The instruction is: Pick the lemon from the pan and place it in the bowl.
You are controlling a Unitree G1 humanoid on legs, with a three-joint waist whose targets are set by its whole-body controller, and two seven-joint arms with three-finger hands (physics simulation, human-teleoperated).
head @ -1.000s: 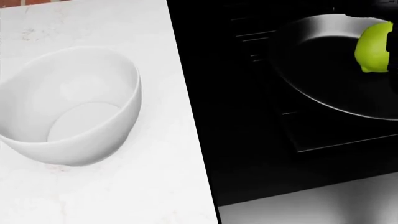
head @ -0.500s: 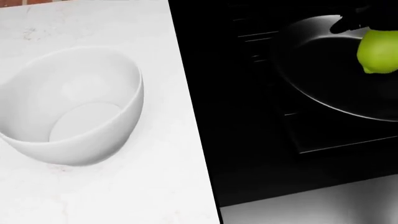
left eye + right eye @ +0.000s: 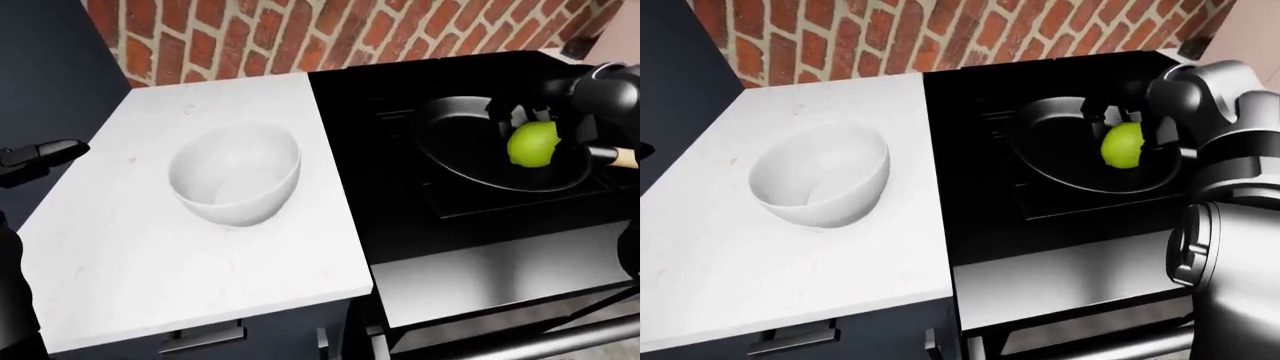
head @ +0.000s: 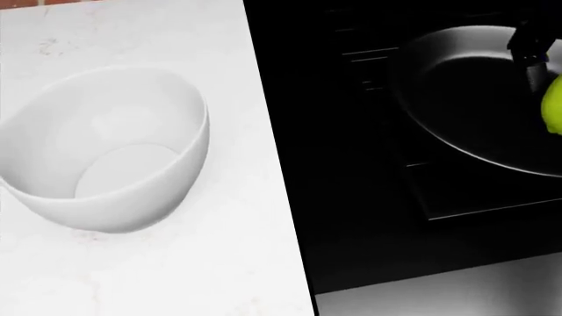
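Observation:
A yellow-green lemon (image 3: 1122,145) is inside the black pan (image 3: 1055,154) on the black stove, at the right of the eye views. My right hand (image 3: 1132,120) reaches over the pan from the right, and its dark fingers (image 3: 1160,133) curl round the lemon's top and right side. The head view shows only the lemon's edge (image 4: 553,105) and one fingertip (image 4: 532,62). The empty white bowl (image 3: 237,176) stands on the white counter, left of the stove. My left hand (image 3: 45,152) hovers at the far left, beyond the counter's edge, open and empty.
The white counter (image 3: 130,247) ends at the black stove (image 3: 400,225) on its right. A red brick wall (image 3: 300,30) runs along the top. The pan's handle (image 3: 622,156) points right. A steel oven front (image 3: 500,277) lies below the stove.
The lemon has moved right and down inside the pan in the head view, with my right fingers shifting along with it. The camera has drifted slightly. The bowl has not moved.

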